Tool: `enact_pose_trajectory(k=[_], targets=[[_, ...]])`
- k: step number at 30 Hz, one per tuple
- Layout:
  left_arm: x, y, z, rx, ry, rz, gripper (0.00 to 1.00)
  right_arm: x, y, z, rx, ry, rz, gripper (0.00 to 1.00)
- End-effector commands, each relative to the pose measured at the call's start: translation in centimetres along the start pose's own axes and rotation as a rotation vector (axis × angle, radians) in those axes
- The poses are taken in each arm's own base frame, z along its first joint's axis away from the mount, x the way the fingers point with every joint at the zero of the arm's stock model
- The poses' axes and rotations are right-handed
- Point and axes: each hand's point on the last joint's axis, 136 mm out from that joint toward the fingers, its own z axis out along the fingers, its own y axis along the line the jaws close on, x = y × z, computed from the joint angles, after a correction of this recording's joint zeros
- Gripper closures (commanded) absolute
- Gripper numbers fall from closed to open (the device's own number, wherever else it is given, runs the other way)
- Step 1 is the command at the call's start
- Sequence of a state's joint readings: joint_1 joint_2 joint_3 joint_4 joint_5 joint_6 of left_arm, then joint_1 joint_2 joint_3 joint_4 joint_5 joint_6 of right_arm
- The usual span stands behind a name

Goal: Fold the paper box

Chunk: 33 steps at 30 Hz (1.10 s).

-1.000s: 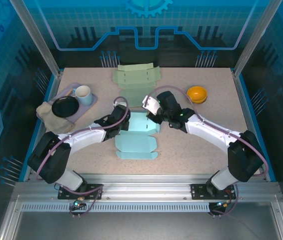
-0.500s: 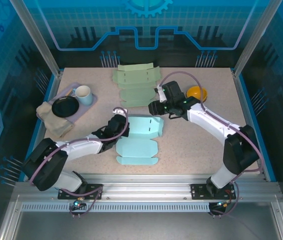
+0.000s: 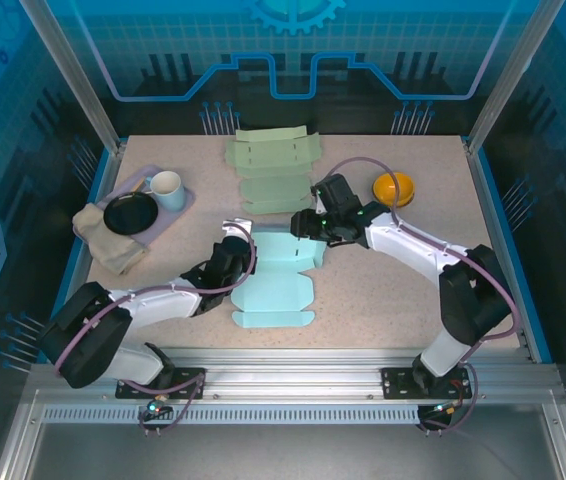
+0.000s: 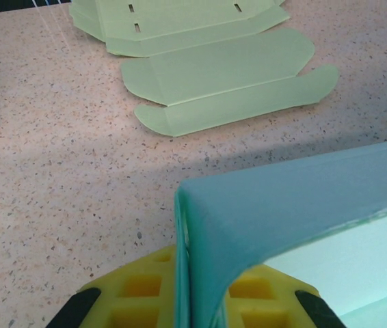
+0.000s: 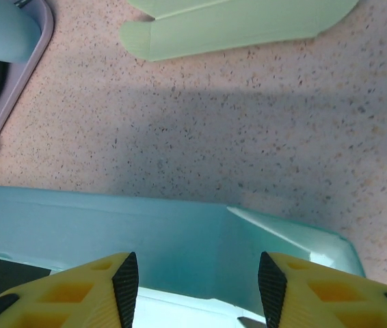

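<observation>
on speckled table [image 3: 383, 290] (blue walls [image 3: 293, 45]): box [image 3: 275, 292]

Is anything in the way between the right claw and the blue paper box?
Nothing visible does. The right gripper, open, hangs right at the raised far wall of the blue paper box; the left gripper pinches its left edge.

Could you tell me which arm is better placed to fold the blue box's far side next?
Probably the right arm: its jaws stand open over the far side of the blue box, free to act. The left arm has its jaws shut on the box's left edge, steadying it.
</observation>
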<state>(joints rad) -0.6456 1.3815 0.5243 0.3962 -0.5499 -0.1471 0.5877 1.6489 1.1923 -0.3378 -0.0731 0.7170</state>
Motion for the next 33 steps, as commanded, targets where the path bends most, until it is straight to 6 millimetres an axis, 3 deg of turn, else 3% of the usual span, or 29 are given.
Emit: enact_pose_trajectory(k=[1,8,12,17,20,30,33], targets=[[-1.8,0.0,-0.5,-0.008,-0.067,-0.015,1.00,1.0,1.0,0.7,-0.038,0.020,0.061,0.48],[-1.8,-0.7,-0.5,0.002,-0.067,-0.015,1.00,0.9,4.6,0.8,-0.235,0.041,0.142,0.47],[-1.8,-1.1,-0.5,0.010,-0.063,-0.014,1.00,0.6,5.5,0.6,-0.300,0.030,0.183,0.48],[-1.5,-1.2,-0.6,0.014,-0.054,-0.022,1.00,0.0,4.7,0.2,-0.377,-0.033,0.291,0.59],[-1.3,-0.6,-0.6,-0.021,-0.048,-0.043,1.00,0.1,3.6,0.3,-0.372,-0.031,0.341,0.58],[-0.3,-0.1,0.8,-0.066,0.022,-0.055,1.00,2.5,-1.8,-1.7,-0.065,-0.051,0.129,0.50],[-0.2,0.3,0.9,-0.077,0.029,-0.081,1.00,4.0,-2.9,-1.4,-0.015,-0.004,0.092,0.50]])
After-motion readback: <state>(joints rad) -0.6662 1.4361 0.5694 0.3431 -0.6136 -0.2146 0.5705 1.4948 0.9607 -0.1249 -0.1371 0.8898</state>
